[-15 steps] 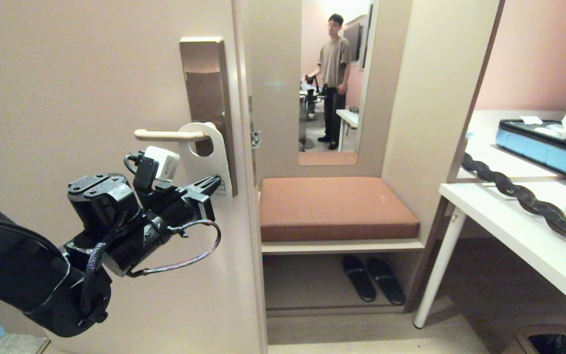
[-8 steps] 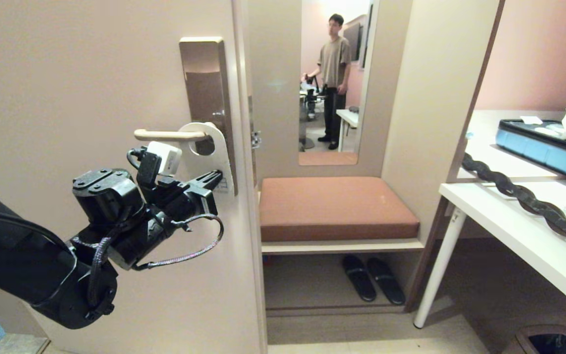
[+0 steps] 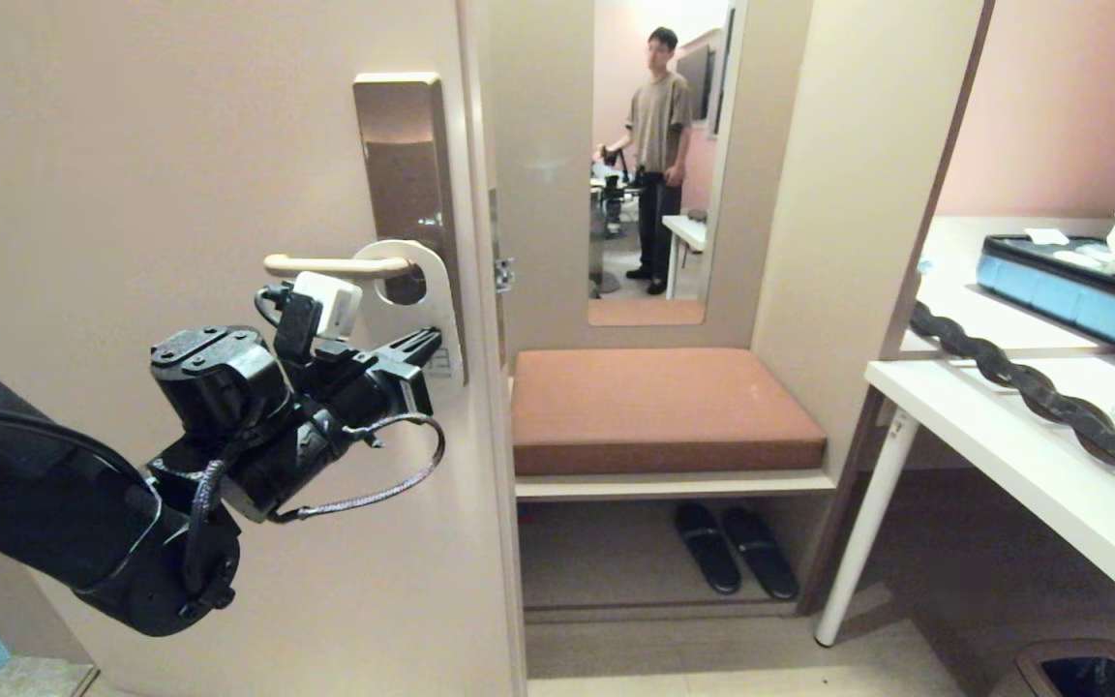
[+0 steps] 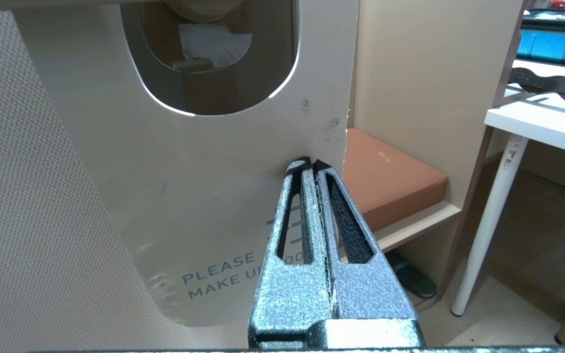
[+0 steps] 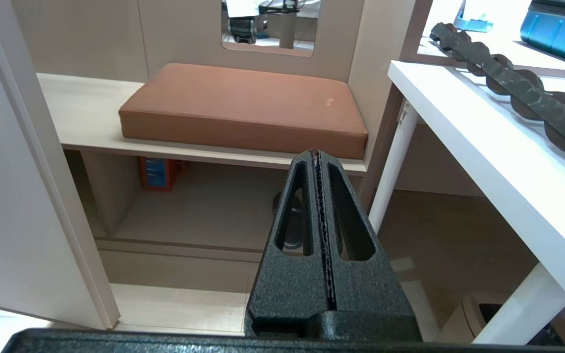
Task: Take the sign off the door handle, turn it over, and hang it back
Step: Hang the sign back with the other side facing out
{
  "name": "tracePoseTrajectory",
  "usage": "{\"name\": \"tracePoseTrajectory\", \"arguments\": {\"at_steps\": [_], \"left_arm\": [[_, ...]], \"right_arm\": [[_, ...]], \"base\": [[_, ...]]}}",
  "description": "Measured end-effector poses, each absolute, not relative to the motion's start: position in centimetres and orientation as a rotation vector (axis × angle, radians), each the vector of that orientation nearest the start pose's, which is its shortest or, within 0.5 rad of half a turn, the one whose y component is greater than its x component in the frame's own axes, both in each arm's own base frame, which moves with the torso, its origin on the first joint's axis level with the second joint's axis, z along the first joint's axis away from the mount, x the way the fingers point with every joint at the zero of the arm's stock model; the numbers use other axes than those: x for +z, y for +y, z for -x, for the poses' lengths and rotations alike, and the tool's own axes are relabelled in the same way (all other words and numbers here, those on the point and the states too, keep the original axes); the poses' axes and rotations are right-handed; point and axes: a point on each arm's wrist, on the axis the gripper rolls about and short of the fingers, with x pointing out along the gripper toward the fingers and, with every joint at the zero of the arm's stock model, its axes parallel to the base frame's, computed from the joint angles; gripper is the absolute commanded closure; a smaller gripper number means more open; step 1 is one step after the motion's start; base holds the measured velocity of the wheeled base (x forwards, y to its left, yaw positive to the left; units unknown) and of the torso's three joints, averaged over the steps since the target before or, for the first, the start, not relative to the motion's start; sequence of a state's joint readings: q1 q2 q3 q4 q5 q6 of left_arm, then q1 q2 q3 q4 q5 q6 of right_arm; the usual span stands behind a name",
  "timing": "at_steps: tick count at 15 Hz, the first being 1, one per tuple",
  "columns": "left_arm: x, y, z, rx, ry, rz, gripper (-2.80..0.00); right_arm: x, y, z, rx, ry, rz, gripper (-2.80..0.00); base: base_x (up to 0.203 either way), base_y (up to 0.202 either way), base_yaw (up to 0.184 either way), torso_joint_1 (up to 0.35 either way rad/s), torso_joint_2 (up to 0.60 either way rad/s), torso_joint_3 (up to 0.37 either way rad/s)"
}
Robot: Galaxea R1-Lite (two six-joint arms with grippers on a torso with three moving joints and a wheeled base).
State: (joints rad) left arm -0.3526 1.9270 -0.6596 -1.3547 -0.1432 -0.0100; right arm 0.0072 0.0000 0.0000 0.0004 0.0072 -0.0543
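Left jaws: the left gripper (image 4: pixel 312 164) has its two fingers pressed tight together, with their tips at the front of the sign (image 4: pixel 204 196), near its right edge.
Left gripper place: in the head view the left gripper (image 3: pixel 427 341) sits at the lower edge of the sign (image 3: pixel 422 310), just under the door handle (image 3: pixel 330 264).
Sign: white side faces out, and it hangs on the door handle through its oval hole, flat near the door (image 3: pixel 132 145).
Writing: the left wrist view shows blue words "PLEASE" and "MAKE U", and the rest is hidden behind the fingers. In the head view this writing is too small to read.
Lock plate: a tall brown lock plate (image 3: pixel 403 155) stands behind the handle; the sign covers its lower part.
Only in the left wrist view: small dents and scuff marks on the sign.
Right jaws: the right gripper (image 5: pixel 316 154) is pressed together with nothing in it. It shows only in its own wrist view, held over the space by the bench.
Bench: a brown cushion (image 3: pixel 659 407) lies on a shelf, with dark slippers (image 3: pixel 737 547) under it.
Mirror: a person (image 3: pixel 659 145) stands in the mirror (image 3: pixel 659 160).
Table: a white table (image 3: pixel 1003 455) holds a twisted dark bar (image 3: pixel 1022 382), cut off at the picture's edge.
Hard to see: a red and blue box (image 5: pixel 157 174) under the shelf shows only in the right wrist view.
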Motion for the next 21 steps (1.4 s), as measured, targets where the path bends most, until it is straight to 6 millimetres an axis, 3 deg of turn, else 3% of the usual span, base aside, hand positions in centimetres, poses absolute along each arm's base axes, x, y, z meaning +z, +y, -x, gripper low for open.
{"name": "tracePoseTrajectory", "arguments": {"at_steps": [6, 21], "left_arm": [[14.3, -11.8, -30.5, -0.504, -0.072, 0.010, 0.00], [13.3, -10.0, -25.5, -0.506, -0.044, 0.004, 0.00]], "right_arm": [[7.5, 0.0, 2.3, 0.014, 0.000, 0.055, 0.00], [7.5, 0.0, 2.3, 0.014, 0.000, 0.055, 0.00]], "base": [[0.000, 0.000, 0.000, 0.000, 0.00, 0.000], [0.000, 0.000, 0.000, 0.000, 0.00, 0.000]]}}
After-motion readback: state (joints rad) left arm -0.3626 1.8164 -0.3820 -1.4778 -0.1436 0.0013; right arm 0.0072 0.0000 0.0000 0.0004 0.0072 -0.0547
